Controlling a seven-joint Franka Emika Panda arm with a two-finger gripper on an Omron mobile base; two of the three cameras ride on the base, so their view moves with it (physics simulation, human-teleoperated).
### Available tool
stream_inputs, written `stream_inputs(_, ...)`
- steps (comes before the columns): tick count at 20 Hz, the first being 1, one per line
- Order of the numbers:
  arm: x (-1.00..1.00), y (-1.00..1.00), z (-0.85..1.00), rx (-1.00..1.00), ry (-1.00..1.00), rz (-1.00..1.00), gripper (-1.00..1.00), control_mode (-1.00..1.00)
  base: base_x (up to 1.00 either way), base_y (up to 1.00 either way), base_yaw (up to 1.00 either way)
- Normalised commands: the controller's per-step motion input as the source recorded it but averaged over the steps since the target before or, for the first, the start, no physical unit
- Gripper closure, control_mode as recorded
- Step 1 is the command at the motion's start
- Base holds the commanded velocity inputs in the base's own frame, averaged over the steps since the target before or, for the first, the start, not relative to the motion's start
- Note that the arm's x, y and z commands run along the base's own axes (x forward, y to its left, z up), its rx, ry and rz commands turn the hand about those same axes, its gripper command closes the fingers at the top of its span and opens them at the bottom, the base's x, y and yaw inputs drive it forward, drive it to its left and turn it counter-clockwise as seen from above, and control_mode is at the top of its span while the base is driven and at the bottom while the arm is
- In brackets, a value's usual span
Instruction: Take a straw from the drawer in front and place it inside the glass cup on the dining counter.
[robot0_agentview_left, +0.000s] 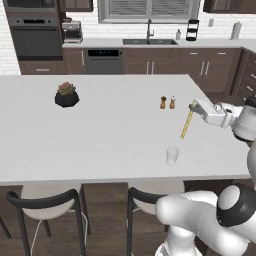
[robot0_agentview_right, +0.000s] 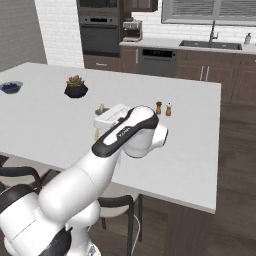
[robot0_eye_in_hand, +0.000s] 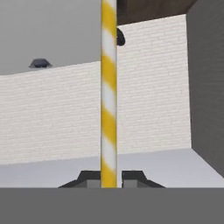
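Note:
A yellow-and-white striped straw (robot0_agentview_left: 188, 121) hangs slanted over the white dining counter (robot0_agentview_left: 110, 135), with my gripper (robot0_agentview_left: 195, 105) shut on its upper end. Its lower end points down and left, a little above and to the right of the small clear glass cup (robot0_agentview_left: 172, 155), which stands near the counter's front edge. In the hand view the straw (robot0_eye_in_hand: 108, 87) runs straight up the picture from between the fingertips (robot0_eye_in_hand: 89, 179) of my gripper (robot0_eye_in_hand: 109, 180). In the right base view short bits of the straw (robot0_agentview_right: 96, 134) peek out beside my arm. The drawer is out of view.
A potted plant (robot0_agentview_left: 66, 95) stands at the counter's left and two brown shakers (robot0_agentview_left: 167, 102) behind the straw. A dark bowl (robot0_agentview_right: 11, 87) sits at the far left end. Dark-framed stools (robot0_agentview_left: 45, 200) are tucked under the front edge. Cabinets, oven and sink line the back wall.

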Motion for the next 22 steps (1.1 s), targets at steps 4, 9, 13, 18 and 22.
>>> stream_inputs(4, 0.0, 0.0, -0.07, -0.17, -0.01, -0.03, 1.0, -1.0, 0.0, 0.0, 0.0)
stream_inputs(9, 0.11, 0.0, -0.38, -0.06, 0.0, 0.0, 1.0, -1.0, 0.0, 0.0, 0.0)
stream_inputs(13, 0.2, 0.0, -0.41, 0.0, 0.06, 0.0, 1.0, -1.0, 0.0, 0.0, 0.0)
stream_inputs(18, 0.29, -0.02, -0.44, 0.0, 0.05, 0.0, 1.0, -1.0, 0.0, 0.0, 0.0)
stream_inputs(22, 0.18, -0.05, -0.39, 0.0, 0.01, 0.0, 1.0, -1.0, 0.0, 0.0, 0.0)
